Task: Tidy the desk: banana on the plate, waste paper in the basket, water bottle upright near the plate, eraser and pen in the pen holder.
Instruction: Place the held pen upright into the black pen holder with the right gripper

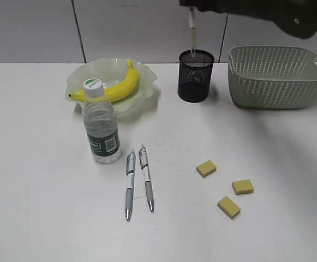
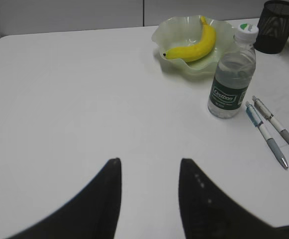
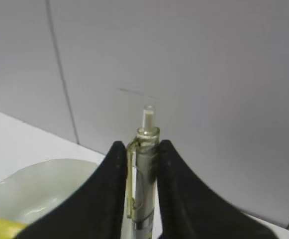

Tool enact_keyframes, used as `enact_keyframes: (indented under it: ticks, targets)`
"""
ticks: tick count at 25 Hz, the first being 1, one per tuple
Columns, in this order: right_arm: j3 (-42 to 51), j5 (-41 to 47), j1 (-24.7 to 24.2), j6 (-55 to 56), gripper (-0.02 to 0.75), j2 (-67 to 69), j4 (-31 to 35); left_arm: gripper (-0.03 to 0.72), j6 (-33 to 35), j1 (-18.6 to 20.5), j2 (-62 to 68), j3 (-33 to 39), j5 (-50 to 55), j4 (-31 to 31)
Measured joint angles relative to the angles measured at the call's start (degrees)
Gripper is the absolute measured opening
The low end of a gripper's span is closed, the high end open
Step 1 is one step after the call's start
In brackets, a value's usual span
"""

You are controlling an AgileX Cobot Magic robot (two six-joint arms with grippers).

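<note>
My right gripper (image 3: pixel 141 144) is shut on a clear pen (image 3: pixel 146 169), which hangs upright with its lower end inside the rim of the black mesh pen holder (image 1: pixel 196 76). Two more pens (image 1: pixel 130 184) lie side by side on the desk (image 1: pixel 49 207). Three yellow erasers (image 1: pixel 206 168) lie to their right. The banana (image 1: pixel 120 86) rests in the green plate (image 1: pixel 144 73), and the water bottle (image 1: pixel 101 131) stands upright just in front. The basket (image 1: pixel 275 76) is at the back right. No waste paper shows. My left gripper (image 2: pixel 149 162) is open over bare desk.
A grey panelled wall (image 1: pixel 120 27) closes off the far edge of the desk. My right arm (image 1: pixel 267 13) reaches in from the top right, above the basket. The left arm is out of the exterior view.
</note>
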Motion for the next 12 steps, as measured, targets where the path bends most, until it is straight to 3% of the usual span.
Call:
enact_keyframes:
  ticks: [3,7,12]
  targets:
    - [0.66,-8.74,-5.19,-5.82,0.155,5.22,9.71,0.289,0.00,0.00,0.00,0.00,0.00,0.00]
    - [0.66,-16.14,-6.57,-19.66,0.155,9.93,23.02,0.289,0.00,0.00,0.00,0.00,0.00,-0.11]
    - [0.66,-24.83,-6.52,-24.88,0.155,16.12,26.60,0.289,0.00,0.00,0.00,0.00,0.00,-0.11]
